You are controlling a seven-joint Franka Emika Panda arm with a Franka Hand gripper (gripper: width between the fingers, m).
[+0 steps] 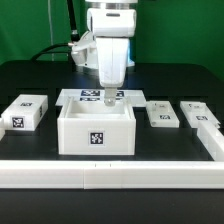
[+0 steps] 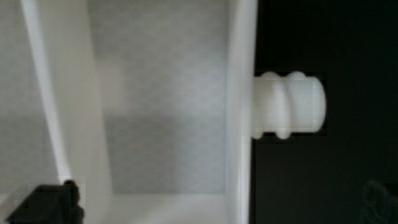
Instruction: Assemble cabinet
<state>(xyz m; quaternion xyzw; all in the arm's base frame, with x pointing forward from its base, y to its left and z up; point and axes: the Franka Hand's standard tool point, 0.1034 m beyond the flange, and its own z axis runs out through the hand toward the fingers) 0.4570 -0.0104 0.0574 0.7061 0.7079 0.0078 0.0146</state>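
Observation:
The cabinet (image 1: 95, 128) is a large white open-topped box with a tag on its front, standing mid-table. My gripper (image 1: 108, 96) hangs over the cabinet's far wall, fingers pointing down. In the wrist view the cabinet's inner floor and walls (image 2: 151, 110) fill the left part of the picture. A thin wall edge (image 2: 244, 120) runs between my jaws. A ribbed white round knob (image 2: 290, 103) sticks out from that wall's outer side. One dark fingertip (image 2: 50, 203) shows inside the box; the other is lost against the black table. The gripper (image 2: 214, 205) stands open and holds nothing.
A small white block with tags lies at the exterior view's left. Two flat tagged panels (image 1: 163, 113) (image 1: 203, 115) lie at its right. The marker board (image 1: 80, 96) lies behind the cabinet. A white rail (image 1: 110, 172) runs along the front.

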